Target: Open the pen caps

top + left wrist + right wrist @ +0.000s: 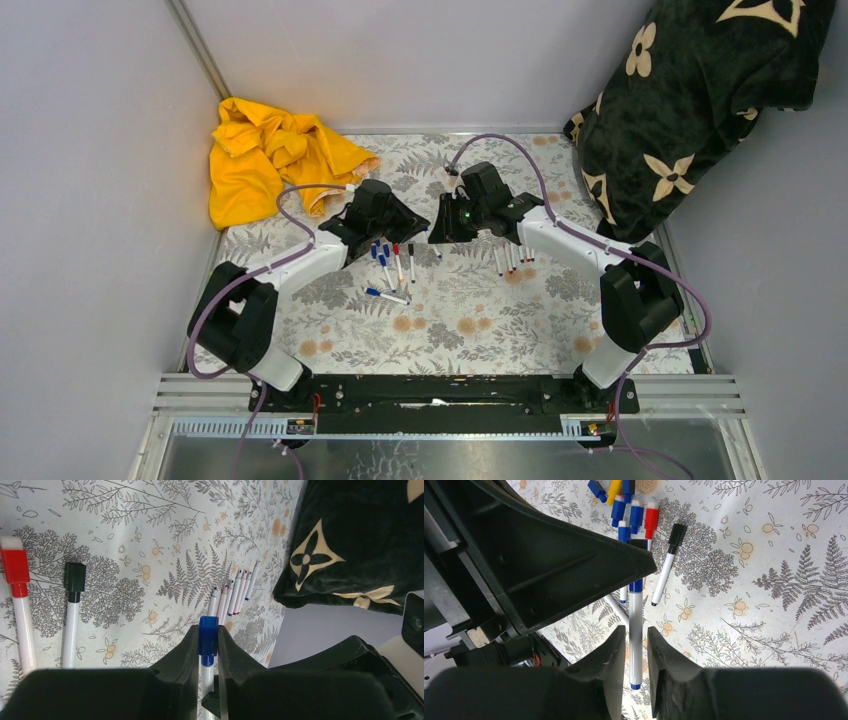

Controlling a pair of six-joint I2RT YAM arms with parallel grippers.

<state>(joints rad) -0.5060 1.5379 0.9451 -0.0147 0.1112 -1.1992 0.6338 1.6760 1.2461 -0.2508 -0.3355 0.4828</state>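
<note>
One blue plastic pen cap is pinched in left gripper, over mid floral worktop; its slim white pen barrel runs btwn right gripper jaws, narrow, grip unclear; barrel partly hidden.

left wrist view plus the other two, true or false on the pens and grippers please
1. The left gripper clamps a blue cap. True.
2. The crumpled cloth is green. False: it is yellow.
3. A black-capped pen lies beside a red-capped pen. True.
4. The right gripper has nothing between its fingers. False: a white pen barrel runs between them.
</note>
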